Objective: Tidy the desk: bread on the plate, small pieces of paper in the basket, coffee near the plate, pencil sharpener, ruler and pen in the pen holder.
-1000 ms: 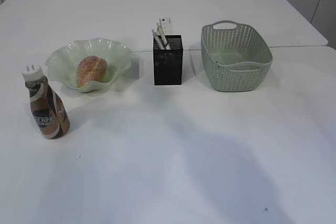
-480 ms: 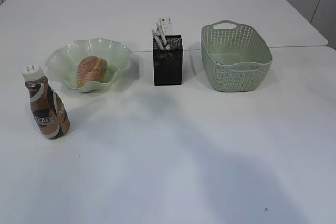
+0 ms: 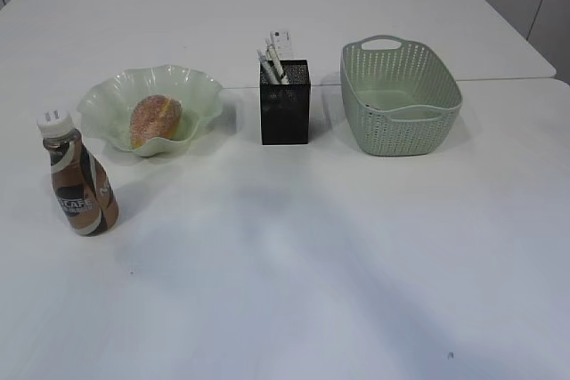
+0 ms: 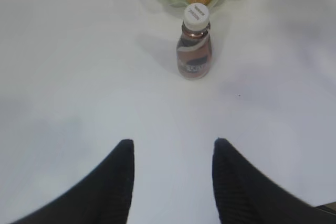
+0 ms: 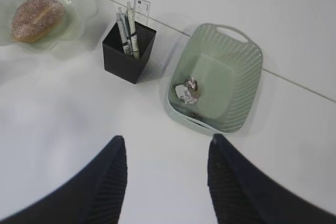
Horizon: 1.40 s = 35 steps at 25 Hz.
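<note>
The sugared bread (image 3: 155, 118) lies in the pale green wavy plate (image 3: 107, 104). The brown coffee bottle (image 3: 79, 186) with a white cap stands upright just front-left of the plate; it also shows in the left wrist view (image 4: 195, 45). The black mesh pen holder (image 3: 285, 115) holds pens and a clear ruler (image 5: 140, 11). The green basket (image 3: 398, 95) holds small crumpled paper pieces (image 5: 186, 92). No pencil sharpener shows. My left gripper (image 4: 173, 145) is open and empty above the table, short of the bottle. My right gripper (image 5: 167, 141) is open and empty, in front of the basket.
The white table (image 3: 294, 255) meets a second table along a seam behind the basket. Neither arm shows in the exterior view.
The soft shadows on the table front have shifted and faded. The objects have not moved.
</note>
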Each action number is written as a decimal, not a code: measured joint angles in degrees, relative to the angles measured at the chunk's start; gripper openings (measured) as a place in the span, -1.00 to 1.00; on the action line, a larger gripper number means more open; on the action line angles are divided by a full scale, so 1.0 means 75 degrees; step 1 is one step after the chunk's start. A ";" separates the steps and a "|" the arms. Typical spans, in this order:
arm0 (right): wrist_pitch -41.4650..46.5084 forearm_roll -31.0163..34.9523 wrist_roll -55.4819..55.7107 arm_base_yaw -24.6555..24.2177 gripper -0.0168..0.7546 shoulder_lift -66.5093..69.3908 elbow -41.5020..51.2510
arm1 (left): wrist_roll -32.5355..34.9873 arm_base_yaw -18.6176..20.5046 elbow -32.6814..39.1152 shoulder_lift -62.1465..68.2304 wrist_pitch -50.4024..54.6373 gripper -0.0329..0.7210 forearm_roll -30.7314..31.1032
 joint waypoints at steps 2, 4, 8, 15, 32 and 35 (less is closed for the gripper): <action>0.0000 -0.0164 -0.0032 0.0000 0.09 -0.0488 0.0540 | 0.0000 0.0000 0.0000 -0.0265 0.0193 -0.01 -0.0162; 0.0000 -0.0284 -0.0049 0.0000 0.09 -0.1171 0.1200 | 0.0059 0.0000 0.0000 -0.0510 0.0381 -0.01 -0.0279; 0.0000 -0.0316 -0.0061 0.0000 0.09 -0.2179 0.2272 | 0.0232 0.0000 0.0000 -0.1076 0.0489 -0.01 -0.0451; 0.0000 -0.0291 0.0040 0.0000 0.09 -0.4694 0.4687 | 0.0245 0.0000 -0.0003 -0.2055 0.0503 -0.01 -0.0900; 0.0037 -0.0202 0.0080 0.0000 0.09 -0.8725 0.8035 | 0.0476 0.0000 0.3176 -0.4368 0.0516 -0.01 -0.1261; 0.0037 0.0048 0.0256 0.0000 0.09 -0.9280 0.9190 | 0.0513 0.0000 0.3777 -0.4708 0.0487 -0.05 -0.1280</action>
